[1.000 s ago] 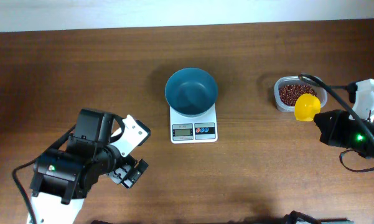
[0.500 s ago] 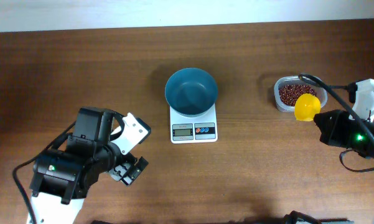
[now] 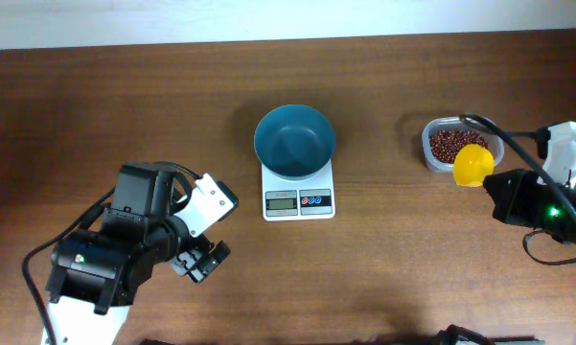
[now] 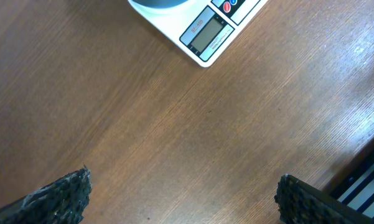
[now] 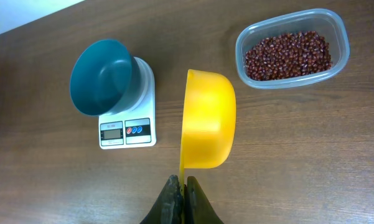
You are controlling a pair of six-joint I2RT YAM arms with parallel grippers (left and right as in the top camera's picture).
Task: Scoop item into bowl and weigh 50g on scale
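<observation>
We look down on a broad brown wooden table (image 3: 412, 287) with an arm at each lower corner. The dark left arm (image 3: 105, 259) lies at the near left. The left gripper (image 4: 183, 202) hangs over bare wood with its rough black fingers (image 4: 59, 196) spread as wide apart as we see them, nothing between them; in its wrist view a corner of the scale shows at the top edge. The right arm (image 3: 541, 206) sits at the far right edge. The right gripper (image 5: 182, 186) is pinched tight on the thin edge of a yellow plastic scoop (image 5: 206, 121). The small white rectangular scale (image 3: 298, 196) stands near the middle of the table, with its grey display and its red and blue buttons on the side facing the arms. The round deep teal-blue bowl (image 3: 294, 141) sits on the scale's platform, overhanging it at the back, and we see only its smooth blue inside. To the right, well apart from the scale, a clear rounded-rectangular plastic tub (image 5: 343, 43) rests on the wood. From overhead the scoop hangs at the tub's near rim, turned on its side so that we see its rounded back; we cannot tell what is inside it. The small dark red-brown beans (image 5: 287, 56) lie in a loose layer across the bottom of the tub.
</observation>
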